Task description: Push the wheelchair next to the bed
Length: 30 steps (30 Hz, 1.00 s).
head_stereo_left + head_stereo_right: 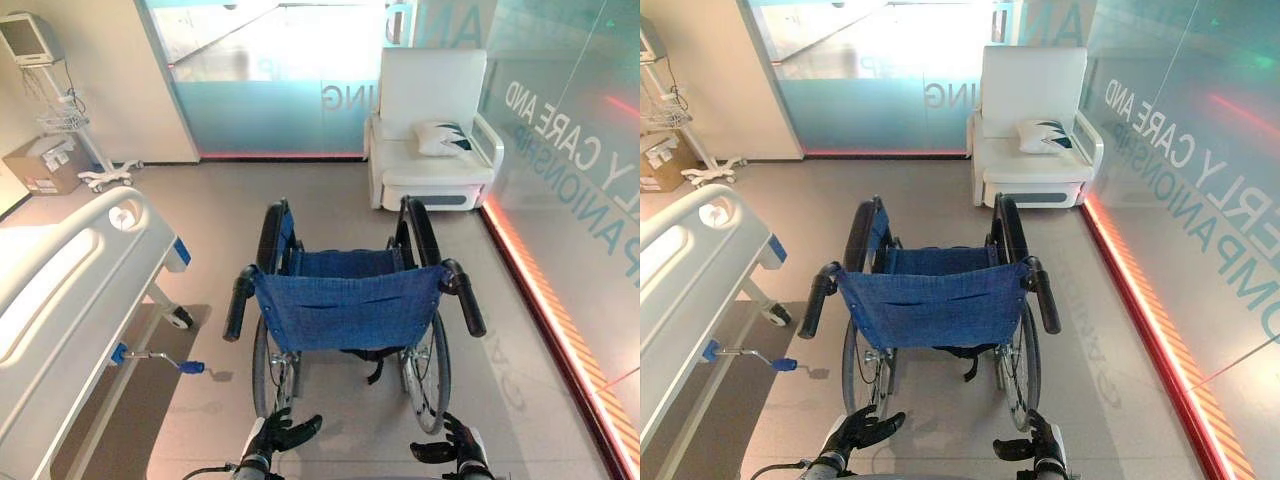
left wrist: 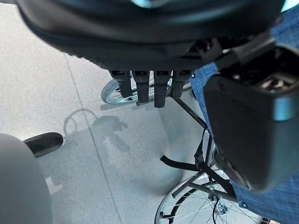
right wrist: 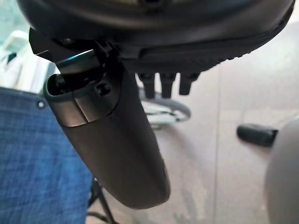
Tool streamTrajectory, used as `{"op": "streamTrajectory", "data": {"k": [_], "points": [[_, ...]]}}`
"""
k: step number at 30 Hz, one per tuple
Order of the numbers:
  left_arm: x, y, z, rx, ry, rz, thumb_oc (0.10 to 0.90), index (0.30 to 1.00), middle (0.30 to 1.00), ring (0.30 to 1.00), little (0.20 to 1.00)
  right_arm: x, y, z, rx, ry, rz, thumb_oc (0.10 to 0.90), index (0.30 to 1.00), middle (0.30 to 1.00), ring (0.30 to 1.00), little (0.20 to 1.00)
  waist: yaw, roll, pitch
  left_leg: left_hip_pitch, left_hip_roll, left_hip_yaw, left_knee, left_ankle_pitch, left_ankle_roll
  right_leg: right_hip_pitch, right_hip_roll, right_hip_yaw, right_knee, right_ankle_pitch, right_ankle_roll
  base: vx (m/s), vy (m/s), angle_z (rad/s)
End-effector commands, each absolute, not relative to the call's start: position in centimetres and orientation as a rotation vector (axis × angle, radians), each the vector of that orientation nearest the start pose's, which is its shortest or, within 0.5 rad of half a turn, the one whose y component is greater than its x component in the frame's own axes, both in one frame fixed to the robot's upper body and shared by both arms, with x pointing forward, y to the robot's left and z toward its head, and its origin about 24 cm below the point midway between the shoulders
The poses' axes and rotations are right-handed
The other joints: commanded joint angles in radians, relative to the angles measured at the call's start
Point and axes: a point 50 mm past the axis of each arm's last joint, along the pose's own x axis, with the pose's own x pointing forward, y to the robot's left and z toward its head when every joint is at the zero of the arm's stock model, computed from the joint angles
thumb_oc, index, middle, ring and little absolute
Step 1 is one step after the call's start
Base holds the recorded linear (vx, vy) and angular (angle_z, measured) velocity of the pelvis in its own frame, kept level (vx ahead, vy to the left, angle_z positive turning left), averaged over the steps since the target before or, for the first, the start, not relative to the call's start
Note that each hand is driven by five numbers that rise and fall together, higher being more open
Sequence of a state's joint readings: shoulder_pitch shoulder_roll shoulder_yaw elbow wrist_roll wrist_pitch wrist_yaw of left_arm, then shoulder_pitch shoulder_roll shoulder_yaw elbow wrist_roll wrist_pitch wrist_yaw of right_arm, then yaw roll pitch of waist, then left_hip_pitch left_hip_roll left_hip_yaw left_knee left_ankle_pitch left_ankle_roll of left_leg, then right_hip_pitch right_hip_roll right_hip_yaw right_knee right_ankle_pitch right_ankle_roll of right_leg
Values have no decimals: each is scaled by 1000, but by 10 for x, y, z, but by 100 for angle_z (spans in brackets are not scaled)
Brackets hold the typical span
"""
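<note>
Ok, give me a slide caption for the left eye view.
Left hand and right hand open behind the blue wheelchair, bed on its left.

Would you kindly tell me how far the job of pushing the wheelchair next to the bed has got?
Done: nothing visible; the wheelchair stands mid-floor, apart from the bed at the left. In hand: the left robot hand and right robot hand hang open behind it, below its push handles, holding nothing. Left: grasping the handles and pushing it beside the bed.
</note>
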<state>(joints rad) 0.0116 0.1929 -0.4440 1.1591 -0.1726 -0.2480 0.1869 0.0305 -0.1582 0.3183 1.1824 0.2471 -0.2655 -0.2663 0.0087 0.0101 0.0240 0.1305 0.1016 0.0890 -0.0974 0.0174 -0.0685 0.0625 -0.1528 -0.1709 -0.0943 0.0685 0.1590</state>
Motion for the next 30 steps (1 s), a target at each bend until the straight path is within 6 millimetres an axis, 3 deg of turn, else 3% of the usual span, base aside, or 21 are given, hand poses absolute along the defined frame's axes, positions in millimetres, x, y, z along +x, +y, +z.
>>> {"op": "streamTrajectory", "data": {"k": [1, 6, 19, 28, 30], "points": [[144, 173, -144, 287, 801, -20, 800, 900, 900, 900, 900, 143, -195, -144, -157, 829, -249, 800, 900, 900, 900, 900, -19, -5, 49, -2, -137, 26, 10, -16, 89, 50, 103, 5, 7, -1, -84, 0, 0, 0], [146, 173, -142, 278, 768, -8, 800, 900, 900, 900, 900, 141, -193, -146, -64, 850, -246, 800, 900, 900, 900, 900, -19, -2, 54, 2, -140, 26, 10, -15, 91, 55, 105, 7, 7, -1, -87, 6, -2, 0], [146, 179, -141, 290, 762, 63, 800, 900, 900, 900, 900, 147, -193, -142, -71, 801, -201, 800, 900, 900, 900, 900, -13, 3, 72, -2, -144, 14, 10, -10, 94, 55, 101, -3, 7, -2, -90, 7, -1, 0], [178, 240, -104, 119, 535, 450, 800, 900, 900, 900, 900, 187, -241, -104, 67, 573, -439, 800, 900, 900, 900, 900, 13, -10, 73, 5, -143, -2, 10, -9, 89, 68, 99, -21, 7, -4, -90, 39, -28, 2], [189, 264, -84, 117, 441, 553, 800, 900, 900, 900, 900, 200, -265, -84, 86, 465, -544, 800, 900, 900, 900, 900, 19, -13, 71, 7, -142, -6, 10, -10, 88, 72, 99, -25, 7, -6, -91, 40, -32, 4]]}}
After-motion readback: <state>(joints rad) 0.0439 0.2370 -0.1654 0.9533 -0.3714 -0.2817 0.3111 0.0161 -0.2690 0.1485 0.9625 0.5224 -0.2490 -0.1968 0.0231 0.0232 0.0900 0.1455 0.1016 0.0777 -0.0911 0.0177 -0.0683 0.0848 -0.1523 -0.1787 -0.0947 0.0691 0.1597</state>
